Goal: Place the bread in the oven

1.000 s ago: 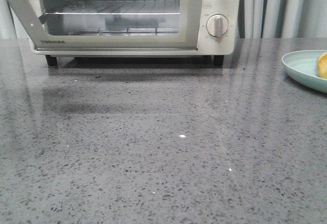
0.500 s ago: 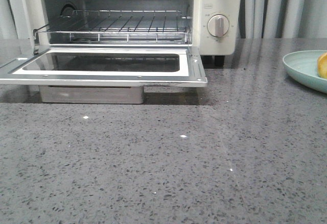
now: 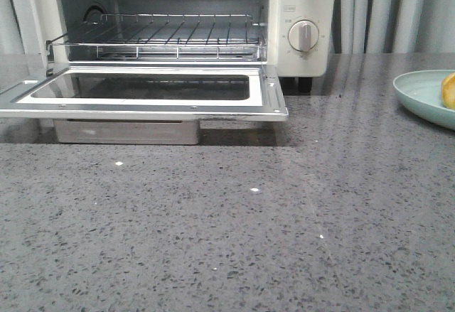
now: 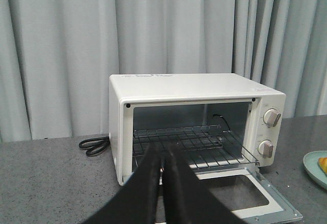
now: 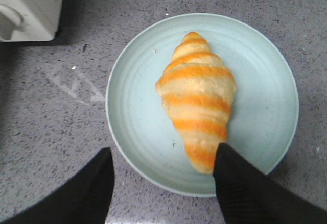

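Note:
The cream-white oven (image 3: 302,13) stands at the back of the table, its glass door (image 3: 142,92) folded down flat and the wire rack (image 3: 170,35) bare. It also shows in the left wrist view (image 4: 194,117). The golden, orange-striped bread (image 5: 196,99) lies on a pale green plate (image 5: 133,112); only its edge shows at the far right of the front view (image 3: 448,90). My right gripper (image 5: 163,170) hovers open above the plate's near rim, one finger (image 5: 240,183) over the bread's tapered end. My left gripper (image 4: 162,155) is shut and empty, well back from the oven's opening.
A coiled black power cord (image 4: 94,145) lies left of the oven. Grey curtains (image 4: 61,55) hang behind the speckled grey table (image 3: 227,241). An oven knob and corner (image 5: 20,15) sit near the plate. A metal crumb tray (image 3: 128,131) sits under the open door.
A second ago the oven door was about half open; it has swung down to lie flat open. It has held still for the last half second. The plate and bread have not moved.

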You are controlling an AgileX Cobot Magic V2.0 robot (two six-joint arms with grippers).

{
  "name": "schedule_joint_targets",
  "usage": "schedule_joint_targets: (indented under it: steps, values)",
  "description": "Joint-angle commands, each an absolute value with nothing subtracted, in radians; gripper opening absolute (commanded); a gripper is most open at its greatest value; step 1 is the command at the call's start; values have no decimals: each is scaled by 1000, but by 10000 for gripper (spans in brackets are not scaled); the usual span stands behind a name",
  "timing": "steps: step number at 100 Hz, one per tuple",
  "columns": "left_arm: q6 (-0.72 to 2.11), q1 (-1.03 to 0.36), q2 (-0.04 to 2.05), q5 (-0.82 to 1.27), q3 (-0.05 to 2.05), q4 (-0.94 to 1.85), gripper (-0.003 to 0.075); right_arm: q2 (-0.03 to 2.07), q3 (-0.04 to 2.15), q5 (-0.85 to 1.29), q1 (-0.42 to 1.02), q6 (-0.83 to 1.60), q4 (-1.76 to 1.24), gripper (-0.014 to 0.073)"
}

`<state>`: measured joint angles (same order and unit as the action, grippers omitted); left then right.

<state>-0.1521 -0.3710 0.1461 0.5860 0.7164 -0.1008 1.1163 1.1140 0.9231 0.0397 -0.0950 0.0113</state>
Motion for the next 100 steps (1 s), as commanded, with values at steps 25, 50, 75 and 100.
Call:
schedule_joint_targets:
  steps: [25, 50, 75, 100]
  values:
    - [-160, -368, 162, 510, 742, -107, -21, 1358, 1312, 957, 38, -91, 69, 393]
    - [-160, -368, 162, 510, 742, -107, -21, 1454, 1341, 966, 38, -91, 126, 393]
    - [-160, -368, 162, 510, 742, -107, -21, 1516, 1341, 976, 38, -91, 143, 393]
    - [-160, -368, 162, 510, 742, -107, -21, 1562, 1341, 978, 38, -91, 186, 393]
